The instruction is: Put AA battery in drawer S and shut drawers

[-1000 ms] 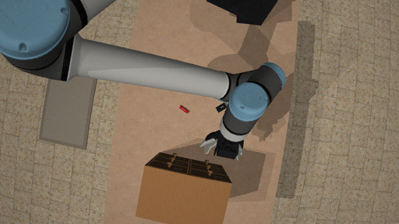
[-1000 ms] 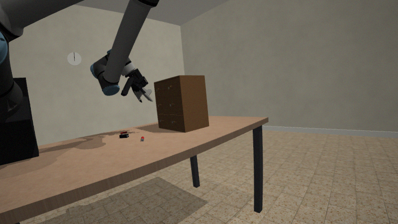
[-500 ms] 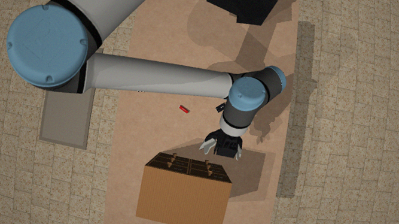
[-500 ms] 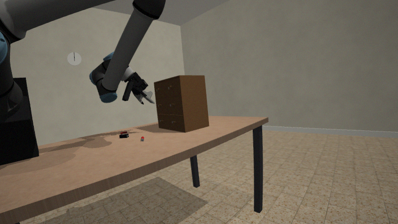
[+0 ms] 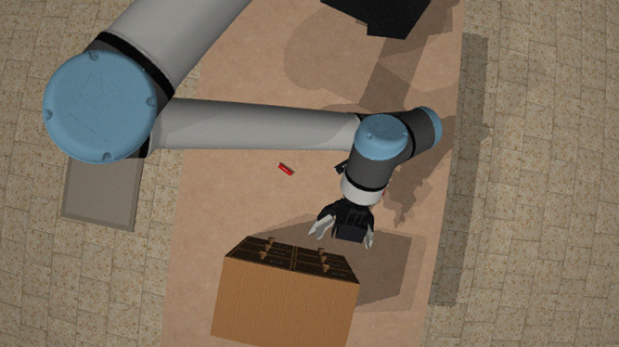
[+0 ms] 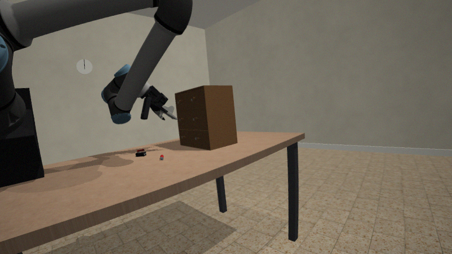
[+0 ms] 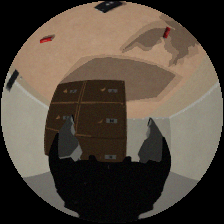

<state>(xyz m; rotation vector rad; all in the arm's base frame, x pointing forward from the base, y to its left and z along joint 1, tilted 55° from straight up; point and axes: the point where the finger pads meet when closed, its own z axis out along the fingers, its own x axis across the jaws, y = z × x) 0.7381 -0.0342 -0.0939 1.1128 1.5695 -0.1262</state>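
Note:
The wooden chest (image 5: 285, 300) (image 6: 221, 117) (image 7: 112, 131) stands upright with its drawers shut; their labels are too small to read surely. My gripper (image 5: 340, 240) (image 6: 170, 115) (image 7: 111, 117) is open and empty, in the air in front of the chest's drawer face. A small red cylinder (image 5: 285, 169) (image 6: 161, 157) (image 7: 46, 39) lies on the table in front of the chest. A second red piece (image 6: 140, 149) (image 7: 167, 32) lies farther to the side, mostly hidden by the arm in the top view. I cannot tell surely which one is the AA battery.
A small black object (image 5: 341, 167) (image 6: 140, 154) (image 7: 109, 6) lies on the table (image 5: 181, 270) (image 6: 259, 139), partly under the wrist in the top view. Knobs (image 5: 325, 267) stick out from the drawer fronts near my fingers. The arm's forearm (image 5: 254, 126) spans above the table.

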